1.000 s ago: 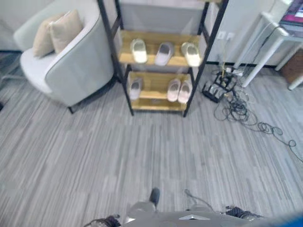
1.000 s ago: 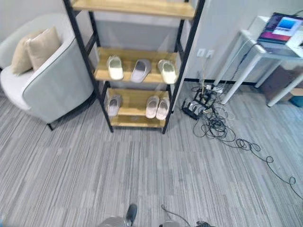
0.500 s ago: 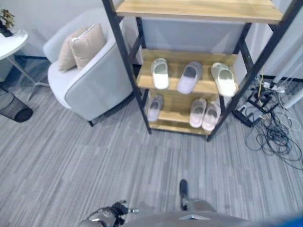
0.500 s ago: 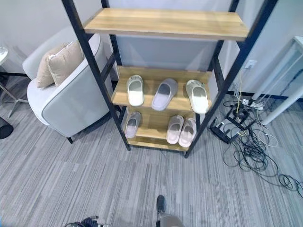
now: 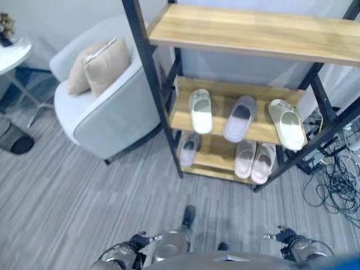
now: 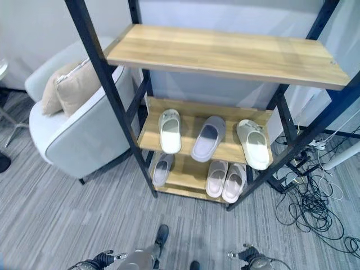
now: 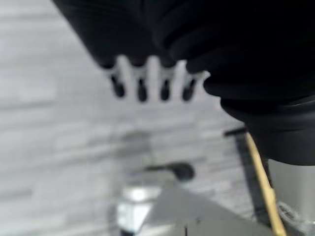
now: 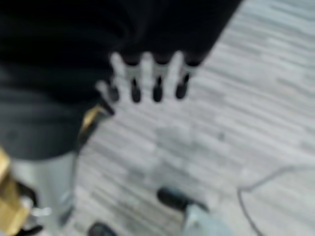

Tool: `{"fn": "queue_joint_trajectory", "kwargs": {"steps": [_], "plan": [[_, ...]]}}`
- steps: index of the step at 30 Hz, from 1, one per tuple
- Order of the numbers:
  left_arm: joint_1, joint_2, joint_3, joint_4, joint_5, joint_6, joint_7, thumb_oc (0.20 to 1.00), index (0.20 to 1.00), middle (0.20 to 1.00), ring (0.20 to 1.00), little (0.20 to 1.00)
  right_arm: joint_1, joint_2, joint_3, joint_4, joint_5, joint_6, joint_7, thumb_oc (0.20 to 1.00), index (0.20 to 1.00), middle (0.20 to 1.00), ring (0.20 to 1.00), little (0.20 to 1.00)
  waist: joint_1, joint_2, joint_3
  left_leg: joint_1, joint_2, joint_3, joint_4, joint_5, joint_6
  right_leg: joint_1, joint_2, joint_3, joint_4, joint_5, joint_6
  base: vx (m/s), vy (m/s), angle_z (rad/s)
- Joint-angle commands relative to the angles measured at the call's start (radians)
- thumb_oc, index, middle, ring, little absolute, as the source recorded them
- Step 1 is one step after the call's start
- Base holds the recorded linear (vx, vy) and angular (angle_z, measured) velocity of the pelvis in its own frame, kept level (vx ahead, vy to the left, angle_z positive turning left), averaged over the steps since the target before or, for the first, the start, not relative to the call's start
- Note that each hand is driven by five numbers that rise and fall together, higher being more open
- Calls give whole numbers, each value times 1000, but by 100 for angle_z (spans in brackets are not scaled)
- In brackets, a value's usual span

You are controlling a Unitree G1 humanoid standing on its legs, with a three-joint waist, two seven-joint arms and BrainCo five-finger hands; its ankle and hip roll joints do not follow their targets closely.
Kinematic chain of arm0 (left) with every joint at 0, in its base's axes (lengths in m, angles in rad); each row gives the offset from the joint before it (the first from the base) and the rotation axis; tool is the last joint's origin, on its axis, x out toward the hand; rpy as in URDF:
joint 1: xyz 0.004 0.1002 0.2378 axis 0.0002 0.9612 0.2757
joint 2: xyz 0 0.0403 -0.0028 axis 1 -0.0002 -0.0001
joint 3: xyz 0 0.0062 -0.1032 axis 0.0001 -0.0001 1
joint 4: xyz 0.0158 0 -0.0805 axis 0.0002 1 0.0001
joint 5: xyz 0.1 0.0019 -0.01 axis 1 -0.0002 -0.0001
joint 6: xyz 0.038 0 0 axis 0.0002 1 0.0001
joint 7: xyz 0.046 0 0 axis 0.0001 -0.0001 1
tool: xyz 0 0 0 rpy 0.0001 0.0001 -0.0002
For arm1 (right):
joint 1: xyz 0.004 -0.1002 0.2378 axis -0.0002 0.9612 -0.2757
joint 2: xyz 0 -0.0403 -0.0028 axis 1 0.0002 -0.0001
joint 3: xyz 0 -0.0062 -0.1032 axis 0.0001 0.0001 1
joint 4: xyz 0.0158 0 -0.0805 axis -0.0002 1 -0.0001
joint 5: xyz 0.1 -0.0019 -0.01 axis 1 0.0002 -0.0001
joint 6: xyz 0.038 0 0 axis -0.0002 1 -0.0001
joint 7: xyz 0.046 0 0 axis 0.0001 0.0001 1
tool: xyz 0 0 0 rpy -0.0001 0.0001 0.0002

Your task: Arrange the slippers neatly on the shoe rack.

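Both hands, left hand [image 7: 147, 78] and right hand [image 8: 147, 78], hang relaxed and empty; pale foam slippers [image 6: 209, 138] sit on the wood-and-black-steel shoe rack [image 6: 225, 53] (middle pair splayed). Reaching blind risks knocking one off.

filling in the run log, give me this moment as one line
phase: facing shoe rack | middle shelf: three slippers | bottom shelf: three slippers | left hand: open, empty | right hand: open, empty

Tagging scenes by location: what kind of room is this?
Probably an office lounge or lab corner dressed as a home entryway. Clues: a black-framed shoe rack with wooden shelves holding slippers, a grey armchair with cushions, grey carpet, and loose cables on the floor beside the rack.
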Motion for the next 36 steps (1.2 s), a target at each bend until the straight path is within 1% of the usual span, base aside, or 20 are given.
{"fn": "queue_joint_trajectory", "kwargs": {"steps": [1,3,4,5,6,7,8,9,10,11,13,14,15,19,24,31,32,33,34,36], "plan": [[2,-19,-11,24,65,-14,15,1000,1000,1000,1000,1000,56,-39,33,-7,-36,10,-8,1000,1000,1000,1000,1000,-6,4,-41,3,30,0,12,-113,-16,-88,-26,-33,46,-20,38,84,107,-25],[3,-22,-18,27,76,-14,17,1000,1000,1000,1000,1000,60,-33,37,-7,-45,12,-10,1000,1000,1000,1000,1000,-4,4,-44,11,29,10,12,-122,-14,-91,-32,-33,44,-19,44,24,73,-13],[2,-24,-14,29,69,-12,16,1000,1000,1000,1000,1000,63,-32,42,-7,-59,12,-10,1000,1000,1000,1000,1000,4,8,-42,17,27,21,16,-136,-4,-108,-41,-43,68,-18,54,-17,36,-26],[2,-24,-14,29,69,-12,16,1000,1000,1000,1000,1000,63,-32,42,-7,-60,12,-10,1000,1000,1000,1000,1000,5,8,-41,18,27,22,17,-137,-4,-108,-41,-42,69,-19,54,-24,41,-36],[2,-24,-9,32,65,-12,17,1000,1000,1000,1000,1000,57,-34,48,-9,-67,11,-10,1000,1000,1000,1000,1000,15,13,-38,21,26,23,23,-146,1,-122,-51,-59,106,-20,65,21,-63,-62],[7,-17,5,35,56,-12,15,1000,1000,1000,1000,1000,53,-37,56,-16,-72,11,-7,1000,1000,1000,1000,1000,27,18,-28,29,28,13,43,-158,5,-143,-77,-68,160,-4,80,28,-121,-75],[9,-14,8,34,49,-12,16,1000,1000,1000,1000,1000,52,-38,59,-23,-71,11,-7,1000,1000,1000,1000,1000,26,22,-25,32,35,5,49,-163,4,-159,-91,-58,162,11,76,21,-236,-78],[8,-9,3,29,45,-14,16,1000,1000,1000,1000,1000,48,-46,73,-38,-88,13,-6,1000,1000,1000,1000,1000,6,30,-8,40,51,-1,66,-178,0,-221,-117,-21,152,48,67,-5,-168,-38],[8,-9,3,29,45,-14,16,1000,1000,1000,1000,1000,48,-46,73,-38,-88,14,-6,1000,1000,1000,1000,1000,6,30,-7,41,51,-2,67,-178,0,-220,-116,-22,152,47,67,19,-222,-28],[10,-10,2,33,56,-17,17,1000,1000,1000,1000,1000,45,-46,71,-36,-87,13,-7,1000,1000,1000,1000,1000,1,24,-7,42,55,-2,76,-186,-7,-212,-125,-18,129,52,73,66,-182,-6],[16,-2,-9,29,76,-23,19,1000,1000,1000,1000,1000,47,-44,72,-45,-85,9,-6,1000,1000,1000,1000,1000,-2,18,-8,50,64,1,67,-185,-18,-198,-119,-17,106,49,74,109,-243,12],[25,-2,-11,22,77,-25,12,1000,1000,1000,1000,1000,48,-47,70,-55,-80,7,-6,1000,1000,1000,1000,1000,-6,20,-9,53,71,-4,53,-177,-25,-182,-108,-28,95,38,73,80,-169,37],[25,-2,-11,22,77,-25,12,1000,1000,1000,1000,1000,48,-47,70,-55,-80,7,-6,1000,1000,1000,1000,1000,-7,21,-8,54,71,-5,52,-177,-25,-181,-108,-29,95,38,73,58,-161,49],[39,-4,-3,27,76,-19,9,1000,1000,1000,1000,1000,21,-65,70,-93,-70,-4,-16,1000,1000,1000,1000,1000,-6,35,-9,45,83,-31,22,-155,-36,-162,-90,-63,85,11,63,41,-111,23],[54,-18,-14,25,100,-24,12,1000,1000,1000,1000,1000,0,-59,93,-142,-82,-23,-33,1000,1000,1000,1000,1000,2,46,-26,54,78,-49,9,-155,-31,-135,-85,-88,68,3,60,94,-39,20],[57,-36,-39,3,110,-34,17,1000,1000,1000,1000,1000,-30,-33,89,-226,-10,-54,-36,1000,1000,1000,1000,1000,9,60,-26,60,66,-51,9,-162,-22,-125,-98,-98,60,4,68,71,27,3],[62,-25,-67,3,117,-29,10,1000,1000,1000,1000,1000,-179,-111,76,-314,34,-23,-25,1000,1000,1000,1000,1000,33,54,-28,61,62,-58,9,-163,-22,-117,-106,-107,56,4,69,45,14,-1],[61,-25,-67,3,117,-28,10,1000,1000,1000,1000,1000,-180,-112,76,-315,35,-22,-25,1000,1000,1000,1000,1000,33,54,-29,59,62,-58,9,-161,-22,-119,-106,-108,55,5,69,0,0,0],[49,-15,-53,-29,122,-38,9,1000,1000,1000,1000,1000,-77,-136,91,-518,1,-53,-21,1000,1000,1000,1000,1000,21,55,-21,48,63,-54,9,-156,-19,-135,-108,-102,61,9,72,-53,15,-3],[69,-2,-33,-69,95,-55,17,1000,1000,1000,1000,1000,8,-132,118,-627,-9,-98,-30,1000,1000,1000,1000,1000,3,61,12,43,63,-45,11,-158,-15,-149,-112,-89,69,7,74,-113,45,5]]}}
